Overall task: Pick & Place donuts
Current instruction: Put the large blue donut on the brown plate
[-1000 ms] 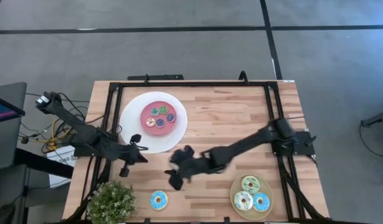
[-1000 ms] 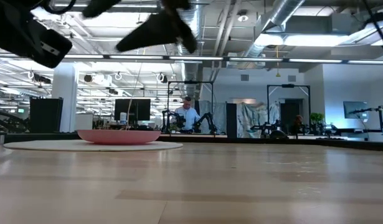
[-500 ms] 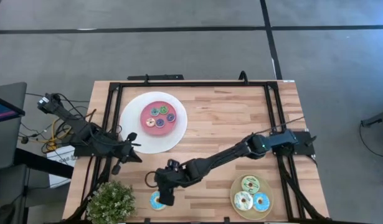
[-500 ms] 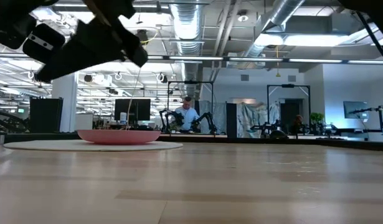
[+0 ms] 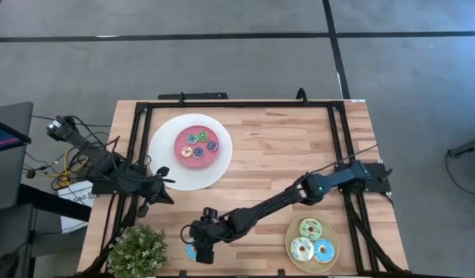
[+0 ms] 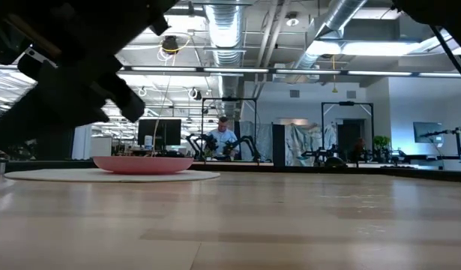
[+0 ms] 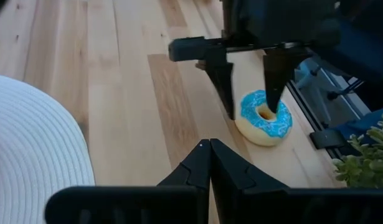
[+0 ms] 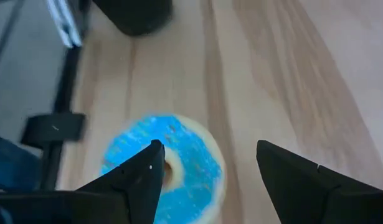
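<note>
A blue-iced donut (image 7: 263, 117) lies near the table's front edge by the potted plant (image 5: 137, 251); my right gripper (image 7: 248, 102), open and empty, straddles one side, and I should lower squarely before closing.

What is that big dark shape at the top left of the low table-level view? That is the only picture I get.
Observer: It is the right gripper, reaching across over a blue donut near the table's front edge.
Operator: Has it grabbed it?
Observer: Not yet. Its fingers are open, one tip over the donut's hole, the other outside the ring.
Operator: And the other arm?
Observer: The left gripper waits at the table's left edge beside the white plate, fingers shut.
</note>
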Controlling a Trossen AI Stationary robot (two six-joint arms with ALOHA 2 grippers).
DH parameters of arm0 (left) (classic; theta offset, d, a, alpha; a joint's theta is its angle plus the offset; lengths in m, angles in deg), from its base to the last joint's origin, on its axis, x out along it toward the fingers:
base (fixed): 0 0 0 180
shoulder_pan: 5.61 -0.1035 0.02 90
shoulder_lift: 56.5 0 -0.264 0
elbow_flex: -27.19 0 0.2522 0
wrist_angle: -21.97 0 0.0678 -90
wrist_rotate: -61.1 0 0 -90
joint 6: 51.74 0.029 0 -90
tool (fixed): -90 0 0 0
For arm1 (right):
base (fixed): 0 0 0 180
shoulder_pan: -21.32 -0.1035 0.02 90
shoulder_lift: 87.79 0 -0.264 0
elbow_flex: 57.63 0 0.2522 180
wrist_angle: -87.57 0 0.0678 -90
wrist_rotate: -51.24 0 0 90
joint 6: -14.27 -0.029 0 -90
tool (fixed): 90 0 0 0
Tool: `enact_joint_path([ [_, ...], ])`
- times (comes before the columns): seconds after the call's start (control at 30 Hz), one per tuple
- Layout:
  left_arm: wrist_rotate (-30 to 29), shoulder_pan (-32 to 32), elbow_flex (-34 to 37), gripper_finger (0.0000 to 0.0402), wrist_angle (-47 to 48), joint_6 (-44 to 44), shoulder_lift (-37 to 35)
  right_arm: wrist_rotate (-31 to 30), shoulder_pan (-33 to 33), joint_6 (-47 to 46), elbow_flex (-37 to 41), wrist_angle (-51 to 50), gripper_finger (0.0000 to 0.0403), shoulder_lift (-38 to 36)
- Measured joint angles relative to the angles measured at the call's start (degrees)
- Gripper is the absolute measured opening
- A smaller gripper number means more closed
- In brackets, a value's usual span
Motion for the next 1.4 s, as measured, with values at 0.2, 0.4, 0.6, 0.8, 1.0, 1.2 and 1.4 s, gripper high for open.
enact_joint_path([
  [0.2, 1.0, 0.0, 0.0, 0.0, 0.0, -0.1, 0.0, -0.3, 0.1, 2.8, -0.1, -1.6, 0.0244, 0.1],
  [0.4, 1.0, 0.0, 0.0, 0.0, 0.0, -0.5, 0.0, 1.7, 0.3, 6.2, -0.1, -2.6, 0.0244, 0.1],
  [0.6, 1.0, 0.0, 0.0, 0.0, 0.0, -1.1, 0.0, 2.1, 0.3, 6.3, 0.0, -2.8, 0.0244, 0.0],
  [0.8, 1.0, 0.0, 0.0, 0.0, -0.1, -1.8, 0.0, 3.1, 0.3, 5.9, 0.0, -2.7, 0.0244, 0.1],
  [1.0, 0.9, 0.0, 0.0, 0.0, -0.1, -2.4, 0.0, 3.0, 0.4, 5.8, 0.0, -3.5, 0.0244, 0.7],
  [1.2, 1.0, 0.0, 0.0, 0.0, -0.1, -2.9, 0.0, 4.0, 0.3, 2.7, -0.2, -1.2, 0.0244, 2.7],
  [1.4, 1.1, 0.0, 0.0, 0.0, 0.0, -4.0, 0.0, 3.6, 0.2, -0.8, -0.1, -1.5, 0.0244, 3.0],
])
